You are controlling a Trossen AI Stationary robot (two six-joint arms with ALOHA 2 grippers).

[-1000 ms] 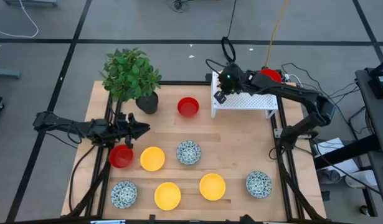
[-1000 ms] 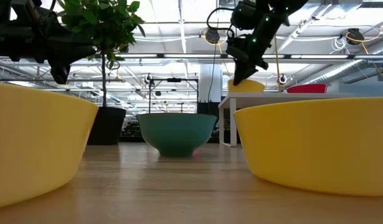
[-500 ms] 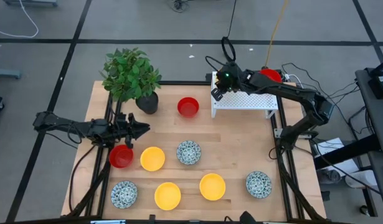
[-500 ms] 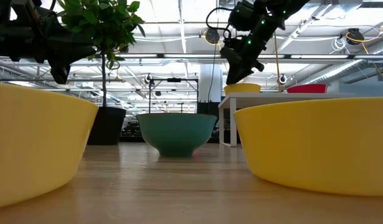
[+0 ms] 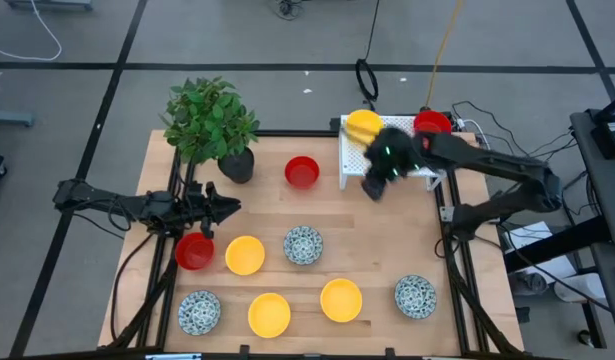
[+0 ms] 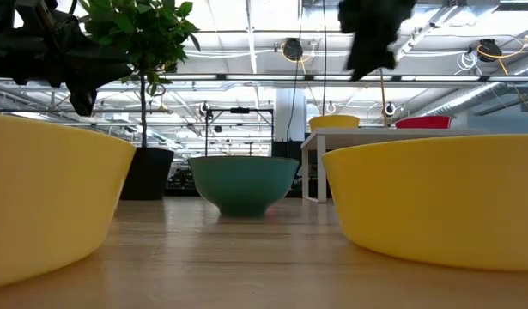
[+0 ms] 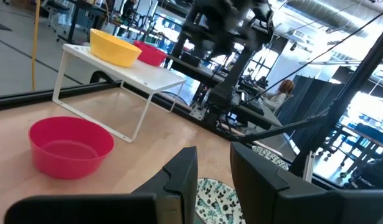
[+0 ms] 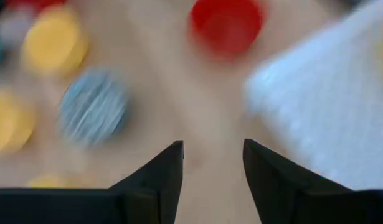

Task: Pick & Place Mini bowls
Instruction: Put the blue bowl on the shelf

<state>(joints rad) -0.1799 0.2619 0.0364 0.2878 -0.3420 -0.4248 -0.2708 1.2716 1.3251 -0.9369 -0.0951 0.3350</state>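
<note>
A yellow mini bowl [image 5: 364, 126] and a red one [image 5: 432, 123] stand on the white rack [image 5: 349, 152] at the far right. My right gripper [image 5: 375, 178] swings quickly, open, over the bare wood just in front of the rack, holding nothing; its wrist view [image 8: 213, 158] looks down on the table. Another red bowl [image 5: 302, 172] sits on the table left of the rack. My left gripper [image 5: 222, 207] waits open at the left, above a red bowl [image 5: 195, 251]. Yellow [image 5: 245, 255] and speckled [image 5: 303, 245] bowls lie nearer the front.
A potted plant [image 5: 209, 118] stands at the far left corner. Along the near edge sit a speckled bowl [image 5: 199, 312], two yellow ones [image 5: 269, 314] [image 5: 341, 300] and another speckled one [image 5: 415, 296]. Bare wood lies between the rack and these bowls.
My right gripper has let go of the yellow bowl, which now stands level on the rack's far left corner. It has then swung quickly up and toward the table's near edge, off the rack.
</note>
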